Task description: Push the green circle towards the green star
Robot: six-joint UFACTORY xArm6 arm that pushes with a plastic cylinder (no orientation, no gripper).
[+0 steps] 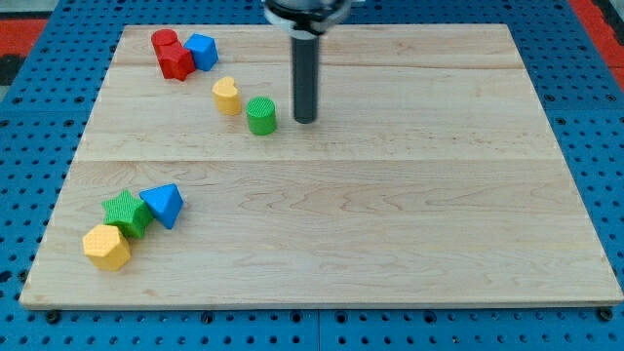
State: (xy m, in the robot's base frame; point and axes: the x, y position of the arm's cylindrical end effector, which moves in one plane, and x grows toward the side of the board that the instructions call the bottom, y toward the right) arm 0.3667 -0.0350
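Observation:
The green circle (260, 115) stands in the upper middle-left of the wooden board (390, 224). The green star (126, 213) lies near the view's lower left, touching a blue triangle (164, 204) on its right and a yellow hexagon (106, 246) below it. My tip (305, 120) rests on the board just to the right of the green circle, a small gap apart from it.
A yellow block (227, 96) sits just up-left of the green circle. A red block (173, 54) and a blue block (202, 50) sit together at the top left. Blue pegboard (29, 146) surrounds the board.

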